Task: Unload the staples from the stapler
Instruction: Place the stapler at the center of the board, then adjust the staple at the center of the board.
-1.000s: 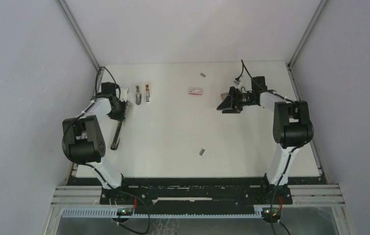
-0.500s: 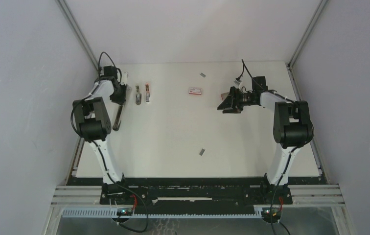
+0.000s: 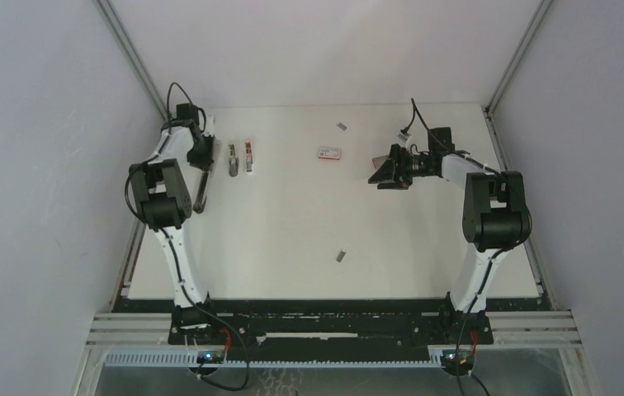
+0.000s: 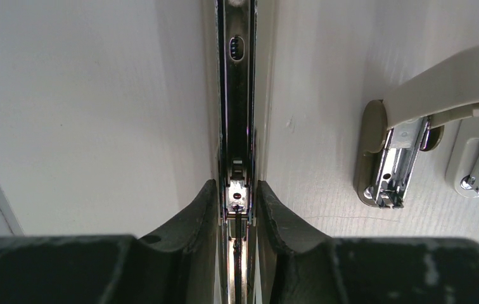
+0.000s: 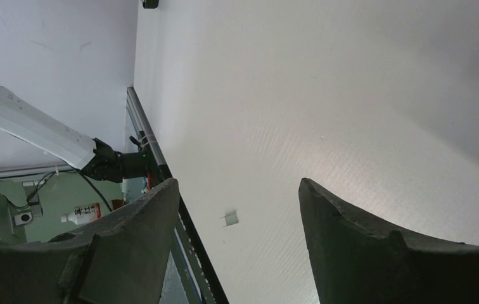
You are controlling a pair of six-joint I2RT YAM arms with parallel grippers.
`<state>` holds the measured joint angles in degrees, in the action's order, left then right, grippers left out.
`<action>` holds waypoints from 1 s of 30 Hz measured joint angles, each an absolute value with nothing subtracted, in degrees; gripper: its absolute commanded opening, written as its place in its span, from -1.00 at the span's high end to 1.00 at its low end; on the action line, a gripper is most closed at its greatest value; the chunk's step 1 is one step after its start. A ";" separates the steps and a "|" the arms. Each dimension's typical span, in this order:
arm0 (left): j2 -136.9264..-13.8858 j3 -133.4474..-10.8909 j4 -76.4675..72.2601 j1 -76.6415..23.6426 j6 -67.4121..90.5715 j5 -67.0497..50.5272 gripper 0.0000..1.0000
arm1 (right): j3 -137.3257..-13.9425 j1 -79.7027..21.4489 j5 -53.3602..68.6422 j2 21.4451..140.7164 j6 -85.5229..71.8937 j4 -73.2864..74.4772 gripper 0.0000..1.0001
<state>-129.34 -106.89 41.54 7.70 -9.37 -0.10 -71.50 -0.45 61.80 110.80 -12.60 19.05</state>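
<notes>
Now my left tool (image 4: 237, 193) is clamped on the narrow rail of the stapler (image 4: 237, 95), its long axis running straight ahead; my right tool (image 3: 385, 171) hangs with jaws apart, loose staples (image 3: 340, 256) on the tabletop (image 3: 292, 214) nearer it.

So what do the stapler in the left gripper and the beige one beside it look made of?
Held stapler: dark glossy metal, probably steel, given its hard mirror-like glints. Beige stapler: matte body with soft rounded edges, likely plastic or painted metal; its magazine looks chrome-plated, bright and reflective.
</notes>
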 measured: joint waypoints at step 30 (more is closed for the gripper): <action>-106.89 -97.84 39.46 7.70 -9.15 1.37 -0.99 | -88.90 -0.47 36.21 104.47 2.96 35.40 -0.94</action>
